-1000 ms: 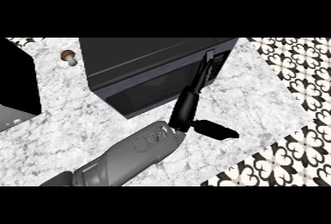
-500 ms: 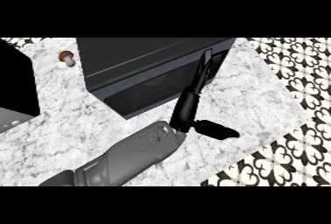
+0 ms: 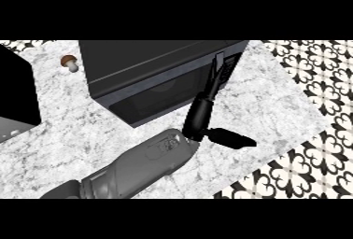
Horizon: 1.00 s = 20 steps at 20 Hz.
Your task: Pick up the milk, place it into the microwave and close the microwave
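The black microwave (image 3: 158,70) stands at the back middle of the marble counter (image 3: 276,107). Its dark glass door (image 3: 155,95) faces me and lies against the body or nearly so. My left hand (image 3: 200,114) reaches up from a grey forearm (image 3: 138,165); its straight fingers (image 3: 215,77) press along the door's right edge, and the thumb (image 3: 231,138) sticks out to the right. The hand is open and holds nothing. No milk shows anywhere; I cannot tell what is behind the dark door. My right hand is out of view.
A small brown mushroom (image 3: 69,62) lies on the counter left of the microwave. A big black block (image 3: 17,88) stands at the left edge. The counter's edge runs diagonally at the right, with patterned floor (image 3: 310,154) beyond it.
Almost nothing: my left hand keeps its straight fingers on the door's right edge, having crept only slightly further up along it.
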### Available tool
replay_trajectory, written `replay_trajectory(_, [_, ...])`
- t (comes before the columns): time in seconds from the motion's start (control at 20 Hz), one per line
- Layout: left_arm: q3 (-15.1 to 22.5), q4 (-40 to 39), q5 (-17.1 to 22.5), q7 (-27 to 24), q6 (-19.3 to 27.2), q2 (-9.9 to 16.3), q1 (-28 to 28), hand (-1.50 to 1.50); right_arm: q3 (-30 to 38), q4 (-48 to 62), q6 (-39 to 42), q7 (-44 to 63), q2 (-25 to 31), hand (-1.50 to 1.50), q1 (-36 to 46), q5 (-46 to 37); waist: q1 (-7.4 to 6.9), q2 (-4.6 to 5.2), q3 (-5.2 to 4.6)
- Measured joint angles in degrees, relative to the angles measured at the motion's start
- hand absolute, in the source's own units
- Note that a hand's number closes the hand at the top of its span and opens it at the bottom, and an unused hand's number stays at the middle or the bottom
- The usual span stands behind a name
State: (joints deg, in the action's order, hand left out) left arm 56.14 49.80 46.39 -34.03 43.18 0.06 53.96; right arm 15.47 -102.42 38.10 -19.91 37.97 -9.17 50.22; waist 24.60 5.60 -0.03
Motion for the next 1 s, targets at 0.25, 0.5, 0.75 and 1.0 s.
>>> replay_trajectory(0.25, [0.3,-0.2,1.8,-0.6,0.0,-0.1,0.3,1.50,-0.1,0.1,0.2,0.5,0.5,-1.50,0.3,1.0,-0.09,-0.10,-0.01])
replay_trajectory(0.5, [1.7,-0.8,1.8,-1.0,-0.1,0.9,0.5,-1.50,0.1,0.1,0.5,0.9,1.2,-1.50,0.6,1.8,-0.39,-0.51,0.22])
replay_trajectory(0.75, [5.5,-4.6,-2.6,-0.9,2.3,1.3,3.7,-1.50,0.6,0.3,0.4,1.4,1.9,-1.50,0.2,2.6,-2.06,-1.59,0.68])
replay_trajectory(1.0, [7.0,-7.0,-4.6,0.0,4.0,1.8,5.7,-1.50,1.5,0.2,0.0,1.7,2.5,-1.50,-0.1,3.2,-3.59,-2.13,0.67])
